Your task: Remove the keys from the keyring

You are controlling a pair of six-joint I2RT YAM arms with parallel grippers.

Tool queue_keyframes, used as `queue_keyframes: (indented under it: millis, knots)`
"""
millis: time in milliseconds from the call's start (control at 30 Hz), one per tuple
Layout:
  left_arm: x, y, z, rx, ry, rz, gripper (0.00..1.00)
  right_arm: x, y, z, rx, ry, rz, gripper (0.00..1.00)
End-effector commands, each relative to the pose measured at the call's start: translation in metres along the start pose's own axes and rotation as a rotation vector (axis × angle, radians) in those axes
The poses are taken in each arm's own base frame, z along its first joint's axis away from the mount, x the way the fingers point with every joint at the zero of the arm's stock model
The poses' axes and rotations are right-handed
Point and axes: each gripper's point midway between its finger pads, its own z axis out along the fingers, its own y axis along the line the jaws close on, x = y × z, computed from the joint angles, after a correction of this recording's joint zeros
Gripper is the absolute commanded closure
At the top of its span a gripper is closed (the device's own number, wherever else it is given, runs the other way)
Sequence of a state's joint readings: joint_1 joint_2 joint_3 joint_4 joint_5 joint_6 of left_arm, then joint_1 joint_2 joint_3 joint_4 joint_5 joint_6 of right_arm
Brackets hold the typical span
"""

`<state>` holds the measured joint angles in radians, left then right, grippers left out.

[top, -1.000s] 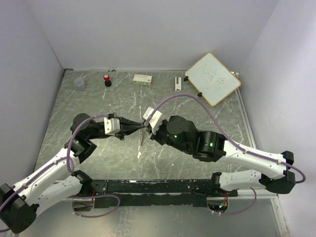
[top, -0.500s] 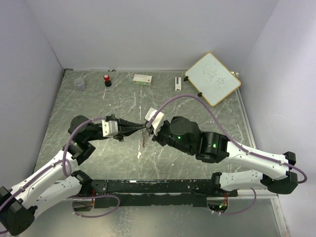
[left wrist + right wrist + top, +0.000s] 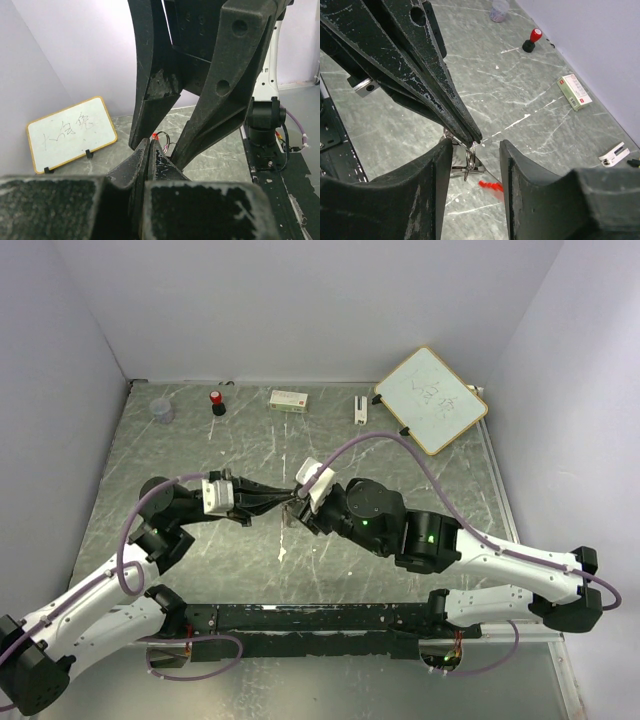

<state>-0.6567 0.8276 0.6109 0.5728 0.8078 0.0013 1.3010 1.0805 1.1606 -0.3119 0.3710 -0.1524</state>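
The worktop (image 3: 200,550) looks like smooth grey-green stone with white streaks and a soft shine. The fingers (image 3: 415,60) of the left gripper (image 3: 291,496) are dull black plastic, scratched and chipped white. The keys (image 3: 465,170) are shiny silver metal. The whiteboard (image 3: 430,398) is smooth white with a wood-look rim.

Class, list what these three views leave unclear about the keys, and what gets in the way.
Right wrist view: the keys lie partly behind a finger of the right gripper; a red piece is blurred.
Left wrist view: the shut fingers of the left gripper hide the keys.
Top view: keys too small to count, under both gripper tips.
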Motion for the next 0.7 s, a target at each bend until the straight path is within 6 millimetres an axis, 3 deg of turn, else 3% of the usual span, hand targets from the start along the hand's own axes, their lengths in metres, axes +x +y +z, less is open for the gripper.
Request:
queue_keyframes:
  millis: [0,133,233,500,567,667]
  knots:
    - [-0.016,0.003,0.0,-0.036,-0.057,0.028,0.93,-0.01,-0.008,-0.003,0.039,-0.042,0.005,0.57]
    - [-0.023,0.008,-0.003,-0.088,-0.089,0.022,0.93,-0.018,-0.012,-0.011,0.041,-0.062,0.022,0.55]
    - [-0.026,0.012,-0.005,-0.124,-0.116,0.009,0.93,-0.024,-0.013,-0.021,0.03,-0.087,0.039,0.46]
    - [-0.031,0.012,-0.008,-0.147,-0.192,-0.023,0.93,-0.026,-0.03,-0.041,0.093,-0.148,0.092,0.45]
    - [-0.032,0.012,-0.009,-0.154,-0.209,-0.029,0.93,-0.025,-0.033,-0.042,0.118,-0.16,0.107,0.47]
    - [-0.034,0.01,-0.012,-0.162,-0.247,-0.037,0.93,-0.02,-0.034,-0.04,0.141,-0.177,0.129,0.59]
